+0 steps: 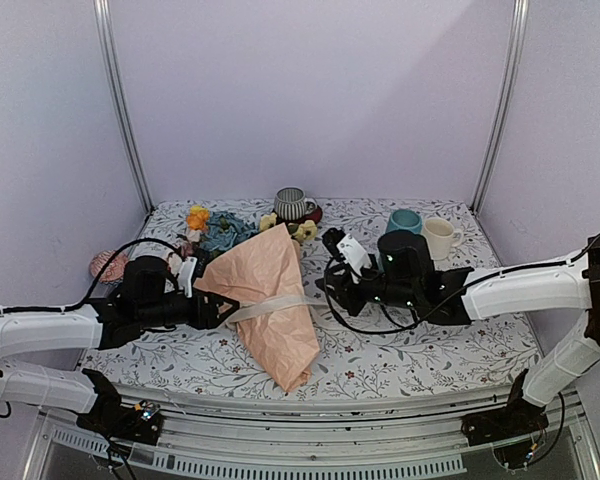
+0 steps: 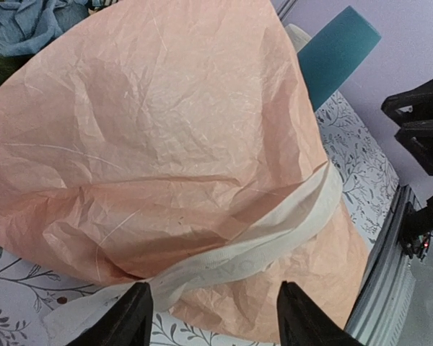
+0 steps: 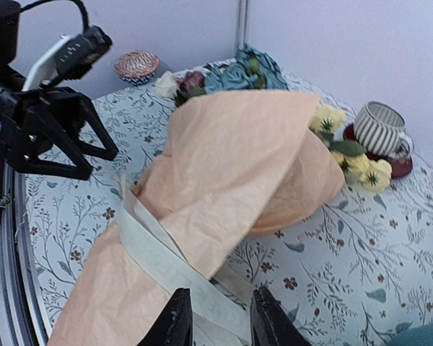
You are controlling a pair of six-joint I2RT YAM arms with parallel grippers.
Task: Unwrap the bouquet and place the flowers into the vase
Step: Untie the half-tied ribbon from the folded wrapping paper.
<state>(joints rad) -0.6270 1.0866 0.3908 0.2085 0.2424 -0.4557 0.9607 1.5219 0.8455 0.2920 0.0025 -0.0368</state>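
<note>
**Bouquet [image 1: 270,295] lies wrapped and tied on the table [image 1: 430,350], a gripper at each side**

The bouquet lies flat in the middle of the patterned table. Its narrow stem end points toward the near edge and its wide mouth toward the back wall. Crinkled peach paper [image 2: 166,130] covers it all along. A cream ribbon [image 1: 270,306] runs slantwise round the middle, and a loose tail trails onto the table at the left side.

The flowers [image 1: 302,230] show only at the mouth. Yellow blooms are on the right, and blue and orange ones spill out on the left.

The left gripper [image 1: 220,308] sits low at the bouquet's left edge, level with the ribbon. Its jaws are wide apart and clasp nothing. In its wrist view the ribbon tail runs past the left finger [image 2: 126,321].

The right gripper [image 3: 218,321] hangs over the ribbon on the bouquet's right side. A narrow gap shows between its fingers, and the ribbon lies below that gap. I cannot tell whether the tips touch it.

The vase [image 1: 404,220] stands upright at the far right, well apart from the bouquet and behind the right wrist. A cream mug [image 1: 440,238] stands just beside it. A striped cup [image 1: 292,203] on a red saucer [image 1: 315,213] sits beyond the bouquet's mouth. A small pink bowl [image 1: 105,265] sits at the far left.
</note>
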